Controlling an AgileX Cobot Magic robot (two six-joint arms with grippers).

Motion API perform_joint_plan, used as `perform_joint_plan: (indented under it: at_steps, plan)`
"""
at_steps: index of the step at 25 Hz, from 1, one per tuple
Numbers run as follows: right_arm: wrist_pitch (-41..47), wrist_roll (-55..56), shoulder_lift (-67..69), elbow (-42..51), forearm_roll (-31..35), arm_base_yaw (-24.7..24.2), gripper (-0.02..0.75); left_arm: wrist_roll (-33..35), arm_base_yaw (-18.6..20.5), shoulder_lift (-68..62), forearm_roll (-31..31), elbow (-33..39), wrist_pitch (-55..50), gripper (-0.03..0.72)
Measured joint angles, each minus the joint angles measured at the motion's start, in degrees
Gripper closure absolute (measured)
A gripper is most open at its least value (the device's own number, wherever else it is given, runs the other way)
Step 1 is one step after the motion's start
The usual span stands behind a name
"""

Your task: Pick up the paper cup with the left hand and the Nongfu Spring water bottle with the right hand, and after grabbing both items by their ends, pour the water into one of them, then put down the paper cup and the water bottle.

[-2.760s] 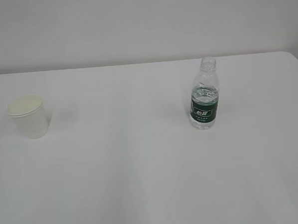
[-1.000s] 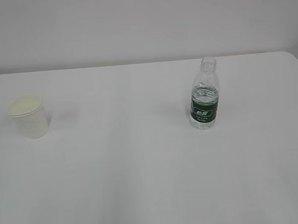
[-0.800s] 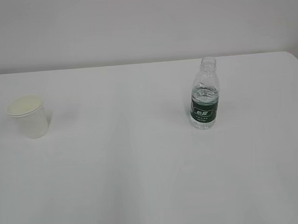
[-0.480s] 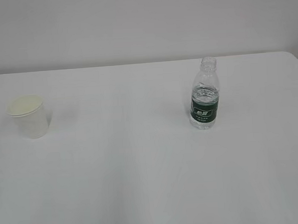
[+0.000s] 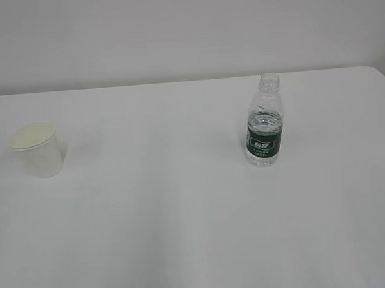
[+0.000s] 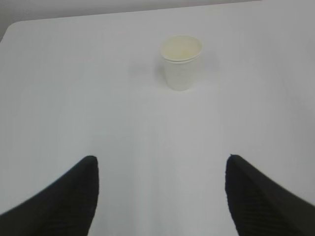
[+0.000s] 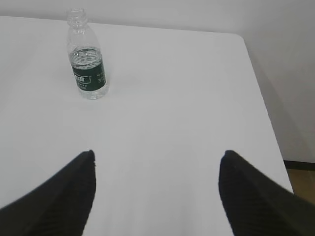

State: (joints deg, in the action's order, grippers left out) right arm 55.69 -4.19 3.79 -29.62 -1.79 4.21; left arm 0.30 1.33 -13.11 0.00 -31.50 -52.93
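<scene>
On the table [image 5: 184, 235], I saw the paper cup [image 5: 39, 149] standing well to the left of the Nongfu Spring water bottle [image 5: 264, 122]. Both stood upright, the bottle slightly farther back and nearer the table's right edge.

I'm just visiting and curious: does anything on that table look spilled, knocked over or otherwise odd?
Nothing stands out. The paper cup and the water bottle both stand upright, well apart, on a dry white table. The bottle has no cap.
</scene>
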Motion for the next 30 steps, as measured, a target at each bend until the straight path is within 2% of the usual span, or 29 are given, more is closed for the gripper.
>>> perform_joint_plan:
  at_steps: [12,30]
  plan:
    - [-13.08,-0.43,8.77,0.00,0.00,0.00,0.148,0.00,0.00,-6.72,0.00,0.00,7.73,0.112]
    - [-26.32,-4.75,21.21,0.00,0.00,0.00,0.148,0.00,0.00,-18.07,0.00,0.00,23.03,0.113]
